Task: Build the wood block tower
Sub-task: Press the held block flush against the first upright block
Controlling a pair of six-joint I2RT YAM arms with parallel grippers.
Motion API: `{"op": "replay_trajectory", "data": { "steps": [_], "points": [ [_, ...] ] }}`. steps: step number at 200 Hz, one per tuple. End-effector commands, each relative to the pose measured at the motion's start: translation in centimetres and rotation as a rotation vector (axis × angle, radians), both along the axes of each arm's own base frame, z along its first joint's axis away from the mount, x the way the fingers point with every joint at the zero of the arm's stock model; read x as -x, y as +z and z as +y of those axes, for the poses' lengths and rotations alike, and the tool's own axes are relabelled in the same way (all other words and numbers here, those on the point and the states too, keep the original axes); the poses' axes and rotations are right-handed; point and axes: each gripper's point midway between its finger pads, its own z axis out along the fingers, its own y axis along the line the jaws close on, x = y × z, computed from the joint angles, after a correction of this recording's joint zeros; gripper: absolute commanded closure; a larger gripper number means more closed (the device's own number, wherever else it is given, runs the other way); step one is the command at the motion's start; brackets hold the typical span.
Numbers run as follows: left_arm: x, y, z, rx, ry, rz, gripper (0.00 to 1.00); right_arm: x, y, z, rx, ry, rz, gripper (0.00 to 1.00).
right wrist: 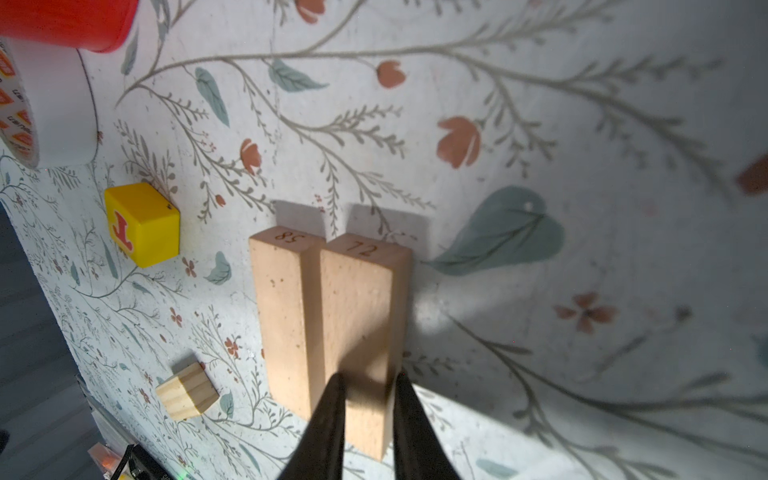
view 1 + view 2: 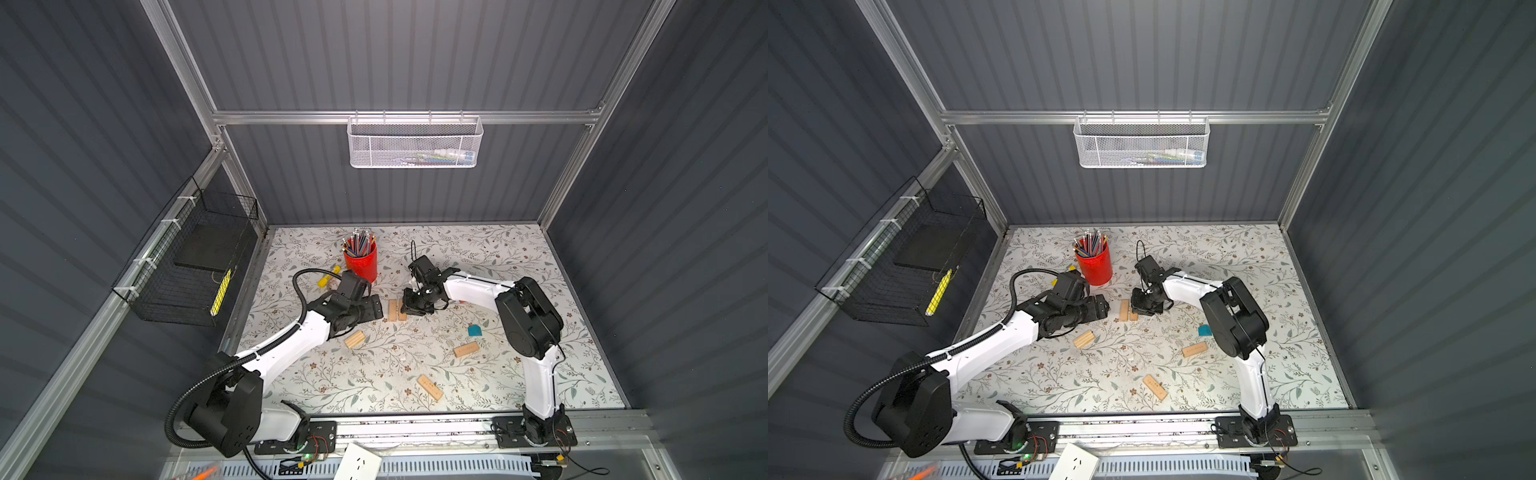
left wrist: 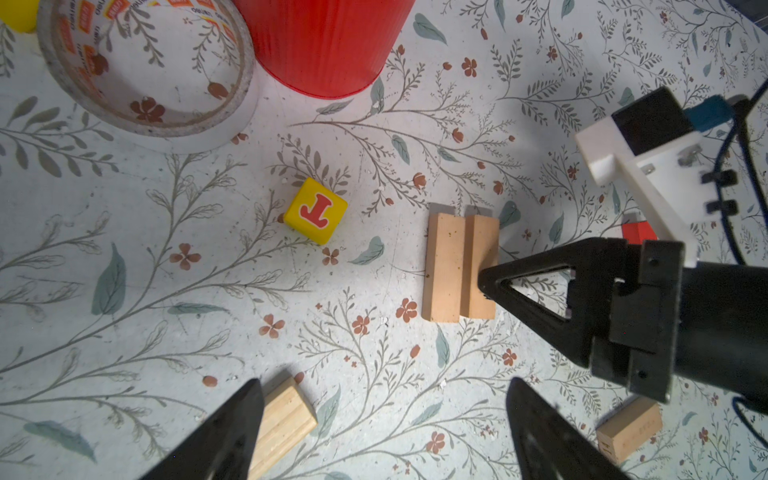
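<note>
Okay, in both top views the paired planks (image 2: 397, 311) lie flat, side by side, mid-table between the arms. A ridged plank (image 2: 354, 339), a right-side plank (image 2: 465, 349) and a front plank (image 2: 430, 387) lie scattered nearer the front, with the teal block (image 2: 474, 331) by the right arm. Nothing is stacked.

Left wrist view: left gripper (image 3: 384, 419) fingers spread wide over the mat. Yellow cube (image 3: 316, 210) has a red letter; the red block (image 3: 638, 232) is half hidden.

Right wrist view: right gripper (image 1: 365, 395) straddles one end of the plank marked 72 (image 1: 357, 299), which touches the plank marked 58 (image 1: 282, 311).
</note>
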Motion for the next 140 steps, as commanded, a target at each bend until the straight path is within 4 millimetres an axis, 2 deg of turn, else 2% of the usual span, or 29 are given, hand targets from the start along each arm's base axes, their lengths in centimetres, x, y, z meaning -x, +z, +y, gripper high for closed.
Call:
{"op": "replay_trajectory", "data": {
  "steps": [1,69,140],
  "points": [
    [-0.1,-0.1,0.2,0.004,0.011,0.008,0.09,1.6,-0.5,-0.2,0.004,0.037,0.040,0.78],
    [-0.1,-0.1,0.5,-0.001,0.023,0.011,0.08,2.5,-0.4,-0.3,0.007,0.060,0.043,0.80],
    [-0.1,-0.3,0.5,0.000,0.022,0.015,0.08,0.9,-0.5,-0.4,0.041,0.046,-0.001,0.80]
  ]
}}
